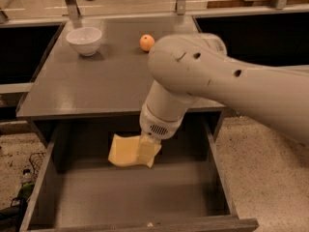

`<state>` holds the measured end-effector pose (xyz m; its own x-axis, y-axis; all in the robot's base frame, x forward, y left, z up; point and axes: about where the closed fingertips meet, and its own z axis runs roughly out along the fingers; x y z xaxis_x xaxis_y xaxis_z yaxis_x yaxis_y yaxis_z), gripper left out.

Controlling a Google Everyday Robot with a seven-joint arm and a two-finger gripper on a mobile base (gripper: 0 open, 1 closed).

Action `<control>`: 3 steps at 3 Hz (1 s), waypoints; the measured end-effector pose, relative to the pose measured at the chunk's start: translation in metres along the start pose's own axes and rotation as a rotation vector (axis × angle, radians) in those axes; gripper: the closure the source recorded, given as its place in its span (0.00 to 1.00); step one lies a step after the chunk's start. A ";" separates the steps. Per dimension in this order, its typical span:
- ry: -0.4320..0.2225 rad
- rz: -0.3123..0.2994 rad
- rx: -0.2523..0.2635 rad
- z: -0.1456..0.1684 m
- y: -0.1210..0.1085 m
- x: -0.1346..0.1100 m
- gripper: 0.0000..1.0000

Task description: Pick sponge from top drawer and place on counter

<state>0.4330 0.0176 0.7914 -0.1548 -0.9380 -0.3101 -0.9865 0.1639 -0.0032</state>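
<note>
Jaws are pressing together on the right end of the sponge (124, 151), one yellowish finger lying across its top face, and the gripper (146, 151) is lifting it out of the open drawer, in front of the counter's front edge. The big white arm (231, 81) is coming in from the right and bending down over the counter (96, 81), and its wrist is pointing almost straight down. That is likely because the drawer walls leave access only from above. The sponge is hanging in the air over the drawer, near the middle, clear of the counter's overhang. It is no longer resting on the drawer bottom. Gripping it at one end seems to be leaving most of the soft body free to the left, so it may sag while raised. Its broad face is facing up, and its long axis is running left to right, roughly along the drawer front, with the free end pointing left. A white bowl (84, 40) and an orange (147, 42) are occupying the far part of the counter, leaving the near part bare for setting the sponge down.
</note>
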 end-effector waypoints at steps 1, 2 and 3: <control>0.002 -0.003 0.077 -0.042 -0.019 -0.013 1.00; 0.000 -0.002 0.078 -0.042 -0.020 -0.013 1.00; -0.015 0.003 0.113 -0.063 -0.035 -0.017 1.00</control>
<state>0.4663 0.0084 0.8562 -0.1564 -0.9327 -0.3249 -0.9734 0.2013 -0.1093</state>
